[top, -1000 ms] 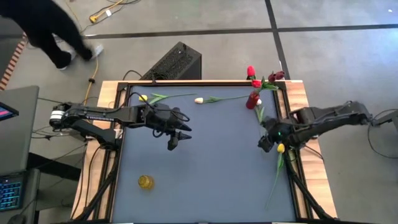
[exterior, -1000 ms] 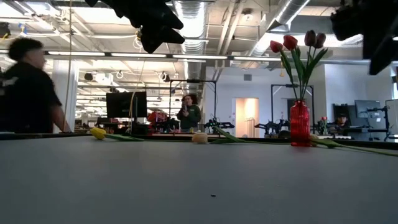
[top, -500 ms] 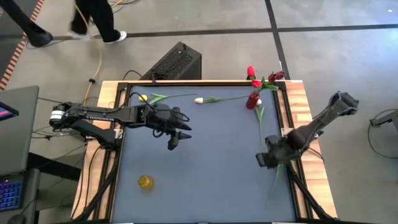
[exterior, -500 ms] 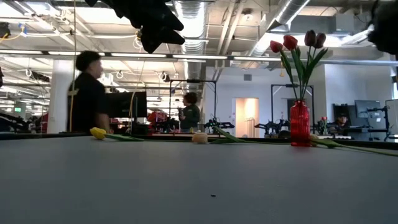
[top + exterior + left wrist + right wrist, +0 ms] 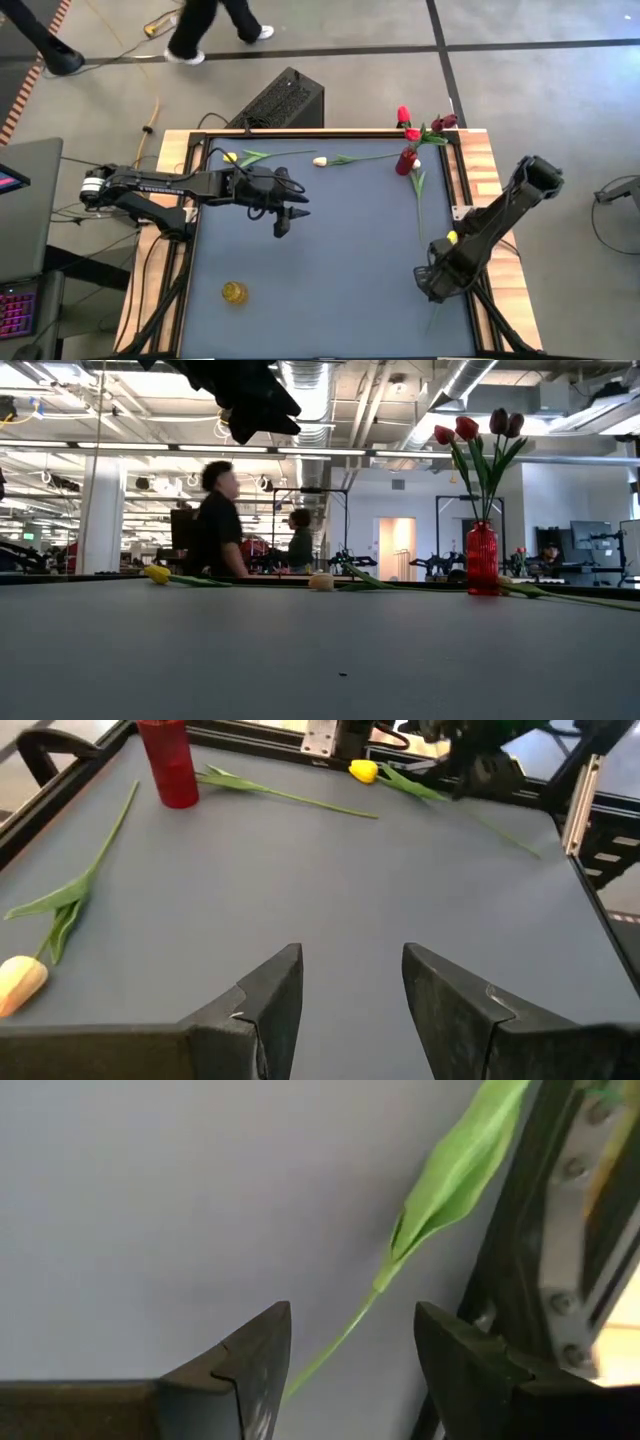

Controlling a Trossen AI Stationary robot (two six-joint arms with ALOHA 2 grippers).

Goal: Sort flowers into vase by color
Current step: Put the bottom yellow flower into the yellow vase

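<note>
The table (image 5: 330, 240) is a flat, matte grey-blue sheet inside a dark metal frame, smooth enough that a thin stem lying on it offers little to catch.

The right pincer (image 5: 432, 285) hangs low near the table's right edge with its fingers parted and nothing between them. In its wrist view the yellow tulip's stem (image 5: 330, 1345) runs straight through the gap, the leaf (image 5: 450, 1180) fanning out just ahead and the frame rail close on one side. The yellow tulip (image 5: 452, 238) has its bud farther up that edge, beyond the pincer.

The likely trouble: the stem is slim, springy plastic, so closing fingers could pinch the table and skid over it, or flick it against the rail. A grip this far from the bud would also leave a long, floppy length swinging, awkward to thread into a narrow vase mouth.

The left pincer (image 5: 281, 222) hovers over the table's middle-left, fingers parted and unloaded. The red vase (image 5: 406, 160), glossy and slender, stands well away from both pincers and holds red tulips (image 5: 462, 430); a swinging stem could topple so narrow a base. A small yellow vase (image 5: 233, 292) sits nearer the left pincer.

Two more tulips lie beyond the left pincer: a yellow one (image 5: 231, 157) and a white one (image 5: 320, 161), both with small waxy buds.
</note>
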